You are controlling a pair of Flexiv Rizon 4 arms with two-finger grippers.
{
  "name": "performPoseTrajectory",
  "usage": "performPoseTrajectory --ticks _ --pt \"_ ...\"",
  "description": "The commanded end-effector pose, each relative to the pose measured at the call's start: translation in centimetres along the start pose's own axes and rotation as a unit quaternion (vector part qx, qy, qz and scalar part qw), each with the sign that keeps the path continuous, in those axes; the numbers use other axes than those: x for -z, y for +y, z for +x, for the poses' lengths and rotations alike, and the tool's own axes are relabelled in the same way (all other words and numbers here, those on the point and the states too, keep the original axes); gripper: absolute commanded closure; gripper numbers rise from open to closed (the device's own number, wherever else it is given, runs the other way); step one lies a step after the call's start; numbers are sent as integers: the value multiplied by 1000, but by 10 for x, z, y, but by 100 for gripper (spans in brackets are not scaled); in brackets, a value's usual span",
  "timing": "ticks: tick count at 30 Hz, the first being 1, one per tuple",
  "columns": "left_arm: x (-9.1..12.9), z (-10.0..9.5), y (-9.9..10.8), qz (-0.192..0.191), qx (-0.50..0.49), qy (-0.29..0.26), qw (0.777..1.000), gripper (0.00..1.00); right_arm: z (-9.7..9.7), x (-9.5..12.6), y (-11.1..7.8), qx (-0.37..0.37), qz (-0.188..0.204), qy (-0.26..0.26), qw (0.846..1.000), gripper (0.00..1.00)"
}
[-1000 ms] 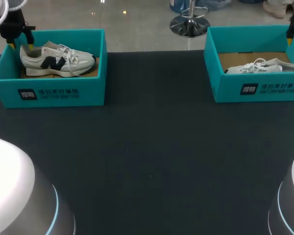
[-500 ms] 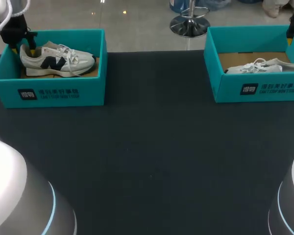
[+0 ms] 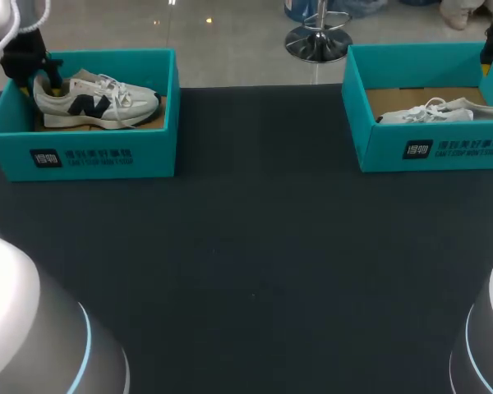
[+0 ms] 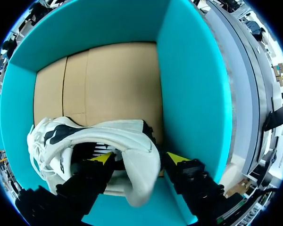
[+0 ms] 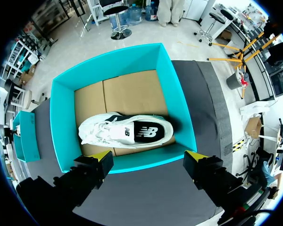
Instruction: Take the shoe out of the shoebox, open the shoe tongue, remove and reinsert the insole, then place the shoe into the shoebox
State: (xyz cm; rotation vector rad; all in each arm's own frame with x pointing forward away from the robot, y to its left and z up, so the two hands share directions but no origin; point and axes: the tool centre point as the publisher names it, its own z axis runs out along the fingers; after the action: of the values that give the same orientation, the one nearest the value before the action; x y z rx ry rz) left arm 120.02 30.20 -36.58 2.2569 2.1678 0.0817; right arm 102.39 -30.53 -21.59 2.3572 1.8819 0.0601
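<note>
A white shoe (image 3: 94,100) with a dark logo lies upright in the teal left shoebox (image 3: 107,152). My left gripper (image 3: 45,82) is down at its heel. In the left wrist view the left gripper (image 4: 139,158) straddles the heel of the shoe (image 4: 85,141), open: one finger is inside the shoe's opening, the other between the heel and the box wall (image 4: 193,94). A second white shoe (image 3: 440,111) lies in the right shoebox (image 3: 444,148). My right gripper (image 3: 486,57) hangs above that box's near side, open and empty (image 5: 148,156), well above the shoe (image 5: 127,132).
Both boxes stand at the far edge of the dark table (image 3: 255,246), one at each side, with brown cardboard floors (image 5: 127,94). The left shoe's heel sits close to the box's end wall.
My left gripper has shifted a little down onto the shoe's heel, one finger now inside the shoe. The right arm and both shoes have not moved.
</note>
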Motion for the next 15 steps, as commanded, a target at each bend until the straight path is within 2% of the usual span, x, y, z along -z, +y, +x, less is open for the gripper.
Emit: performPoseTrajectory --ticks 1,8,15 --pt "-7 2 4 6 -1 4 1000 27 0 0 0 0 -1 0 1000 0" --pt "-11 2 2 11 1 7 1000 27 0 0 0 0 -1 0 1000 0" --pt "-12 3 1 12 2 10 1000 34 0 0 0 0 -1 0 1000 0"
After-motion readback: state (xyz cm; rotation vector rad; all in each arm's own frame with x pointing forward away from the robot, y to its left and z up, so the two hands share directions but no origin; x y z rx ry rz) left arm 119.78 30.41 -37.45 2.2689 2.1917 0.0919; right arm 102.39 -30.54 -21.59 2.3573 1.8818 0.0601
